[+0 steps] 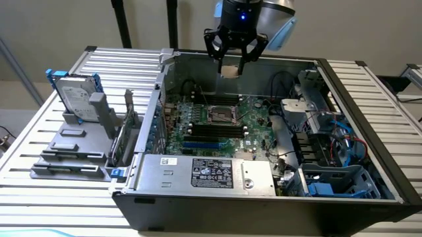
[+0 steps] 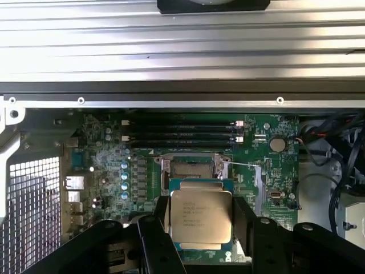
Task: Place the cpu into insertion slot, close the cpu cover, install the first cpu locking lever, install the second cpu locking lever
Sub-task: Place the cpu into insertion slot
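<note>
Black gripper point(image 1: 231, 69) jaws pinch the small flat silvery-grey square cpu point(image 2: 201, 216) by opposite edges, level, well above the dark metal-rimmed insertion slot point(image 2: 193, 169) mid green board point(image 2: 102, 148), probably for a flat drop-in.

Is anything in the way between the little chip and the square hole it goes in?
No, nothing visible. The gripper holds the cpu up above the green board, and only open air shows between it and the insertion slot.
</note>
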You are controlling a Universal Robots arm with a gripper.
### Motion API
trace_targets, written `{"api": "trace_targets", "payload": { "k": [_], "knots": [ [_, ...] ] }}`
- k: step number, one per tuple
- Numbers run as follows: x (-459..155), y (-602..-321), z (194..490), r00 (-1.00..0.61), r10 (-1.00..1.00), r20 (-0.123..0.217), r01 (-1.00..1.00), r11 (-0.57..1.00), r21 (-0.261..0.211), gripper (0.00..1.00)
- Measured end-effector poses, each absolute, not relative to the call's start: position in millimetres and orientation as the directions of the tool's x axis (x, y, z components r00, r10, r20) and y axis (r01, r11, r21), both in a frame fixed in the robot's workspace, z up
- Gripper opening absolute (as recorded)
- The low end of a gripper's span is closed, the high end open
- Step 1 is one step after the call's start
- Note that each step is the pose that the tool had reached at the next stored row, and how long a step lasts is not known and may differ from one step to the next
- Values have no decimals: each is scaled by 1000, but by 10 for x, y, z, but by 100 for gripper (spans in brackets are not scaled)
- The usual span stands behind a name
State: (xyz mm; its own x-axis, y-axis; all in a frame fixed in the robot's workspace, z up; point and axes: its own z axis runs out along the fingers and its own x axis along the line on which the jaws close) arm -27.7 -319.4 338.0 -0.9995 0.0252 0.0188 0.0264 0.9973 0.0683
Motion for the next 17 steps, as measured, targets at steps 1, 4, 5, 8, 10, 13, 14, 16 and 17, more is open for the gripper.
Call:
{"api": "trace_targets", "payload": {
  "k": [1, 4, 5, 8, 10, 13, 14, 16, 17],
  "knots": [
    [-277, -3182, 3376, -1000, 25, 19, 27, 997, 68, 54],
    [-276, -3177, 3372, -998, 57, 19, 58, 996, 68, 54],
    [-277, -3177, 3371, -997, 75, 19, 76, 995, 68, 54],
    [-277, -3177, 3368, -991, 130, 19, 131, 989, 68, 54],
    [-277, -3177, 3368, -986, 166, 19, 166, 984, 68, 54],
    [-277, -3177, 3366, -975, 220, 19, 220, 973, 68, 54],
    [-277, -3177, 3366, -971, 237, 19, 238, 969, 68, 54],
    [-276, -3177, 3364, -962, 272, 19, 272, 960, 68, 54],
    [-277, -3177, 3364, -957, 289, 19, 290, 955, 68, 54]
  ]
}}
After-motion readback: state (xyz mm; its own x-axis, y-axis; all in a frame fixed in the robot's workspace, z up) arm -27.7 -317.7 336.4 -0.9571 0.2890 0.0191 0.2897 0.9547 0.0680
